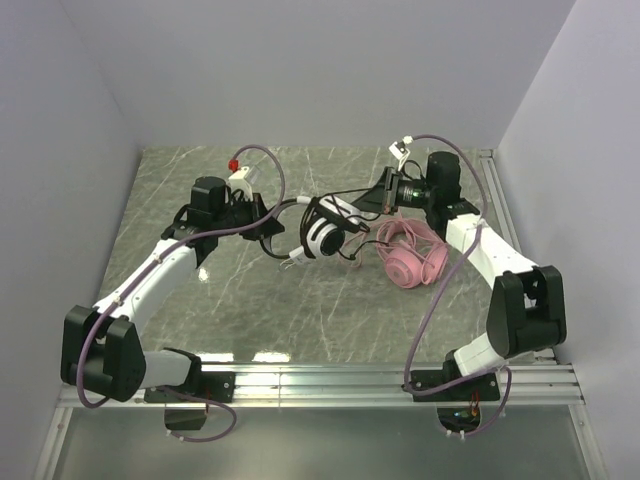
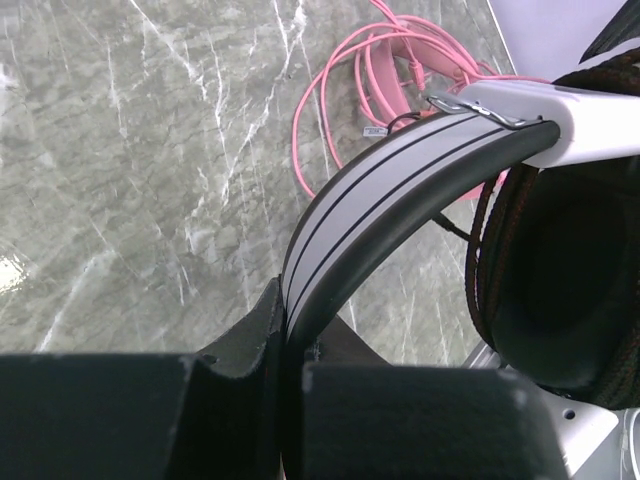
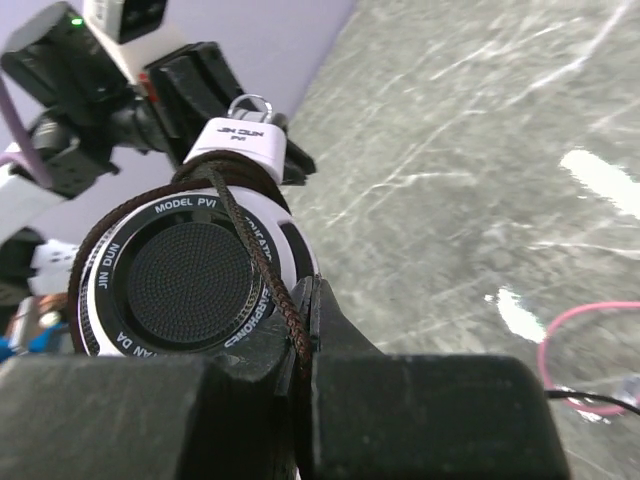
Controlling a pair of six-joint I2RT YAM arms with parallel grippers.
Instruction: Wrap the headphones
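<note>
As both arms [image 1: 150, 280] reach inward, left gripper [image 2: 292, 355] clamps headband [image 2: 370, 190]; right gripper [image 3: 303, 350] pinches cable [image 3: 255, 255].

The black-and-white headset [image 1: 322, 238] has a grey headband [image 2: 370, 190] striped black and a dark braided cable [image 3: 262, 270]. Right of it: pink headset [image 1: 405, 260], pink cable [image 2: 330, 100]. Beneath: grey, white-veined table [image 1: 300, 310].

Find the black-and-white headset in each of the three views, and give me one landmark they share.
Top external: black-and-white headset at the picture's centre.
Left wrist: its headband arcs from bottom centre to upper right.
Right wrist: its ear cup at left, cable across it.
Shared landmark: pink headset; its pink cable shows in both wrist views.
</note>
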